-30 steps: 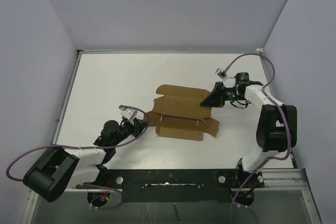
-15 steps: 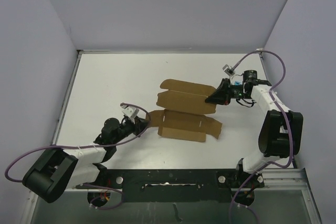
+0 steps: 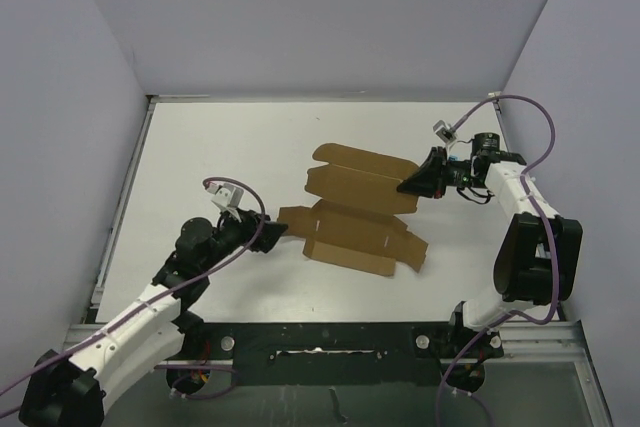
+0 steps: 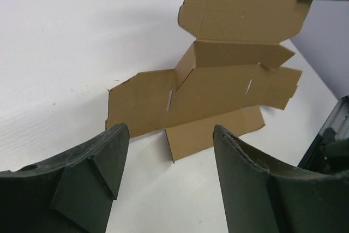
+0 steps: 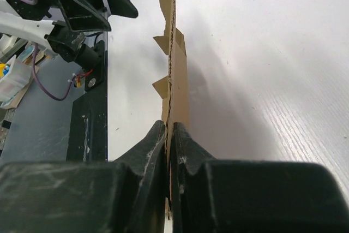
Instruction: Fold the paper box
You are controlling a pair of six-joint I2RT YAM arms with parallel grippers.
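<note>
On the white table (image 3: 215, 147), right pincer (image 3: 406, 188) clamps the paper box (image 3: 355, 232); left pincer (image 3: 266, 233) gapes beside it.

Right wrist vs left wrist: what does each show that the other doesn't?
Right wrist only: the right gripper shut on the edge of the paper box, with the sheet seen edge-on and standing upright between the fingers. Left wrist only: the box's broad face, with its flaps and slits, the far panel tilted up from the near ones; also the left gripper, open and touching nothing, short of the near flaps. Both: the brown paper box and the white table under it.
</note>
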